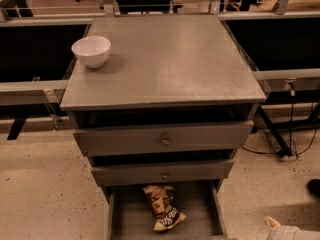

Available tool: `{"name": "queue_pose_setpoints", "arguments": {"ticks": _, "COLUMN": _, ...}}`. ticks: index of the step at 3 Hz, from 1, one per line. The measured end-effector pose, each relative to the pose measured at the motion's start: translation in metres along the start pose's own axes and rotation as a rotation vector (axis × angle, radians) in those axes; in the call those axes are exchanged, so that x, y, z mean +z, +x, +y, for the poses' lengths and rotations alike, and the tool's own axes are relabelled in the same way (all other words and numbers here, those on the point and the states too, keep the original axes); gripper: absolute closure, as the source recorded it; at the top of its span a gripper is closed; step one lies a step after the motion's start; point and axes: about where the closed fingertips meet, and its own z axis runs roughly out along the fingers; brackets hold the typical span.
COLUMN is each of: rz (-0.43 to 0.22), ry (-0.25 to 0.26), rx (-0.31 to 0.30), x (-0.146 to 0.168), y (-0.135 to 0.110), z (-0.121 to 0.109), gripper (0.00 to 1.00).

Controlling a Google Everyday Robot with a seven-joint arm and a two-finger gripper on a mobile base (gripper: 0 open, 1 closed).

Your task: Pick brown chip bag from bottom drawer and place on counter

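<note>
The brown chip bag, dark brown with pale yellow ends, lies in the open bottom drawer, near its middle. The grey counter is the cabinet's flat top. Only a pale tip of my gripper shows at the lower right corner, low beside the drawer and well right of the bag. It holds nothing that I can see.
A white bowl stands on the counter's back left. Two wider drawers with brass knobs sit slightly open above the bottom drawer. Black table legs and cables are on the floor to the right. Rails run behind the cabinet.
</note>
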Motion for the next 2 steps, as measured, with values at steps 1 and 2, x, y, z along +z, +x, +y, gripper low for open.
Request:
{"name": "queue_pose_setpoints", "arguments": {"ticks": 1, "rz": -0.050, "ry": -0.035, "rx": -0.025, "x": 0.036, "y": -0.018, "z": 0.002, "gripper": 0.00}}
{"name": "queue_pose_setpoints", "arguments": {"ticks": 2, "rz": -0.114, "ry": -0.100, "rx": -0.103, "x": 0.068, "y": -0.047, "z": 0.024, "gripper": 0.00}}
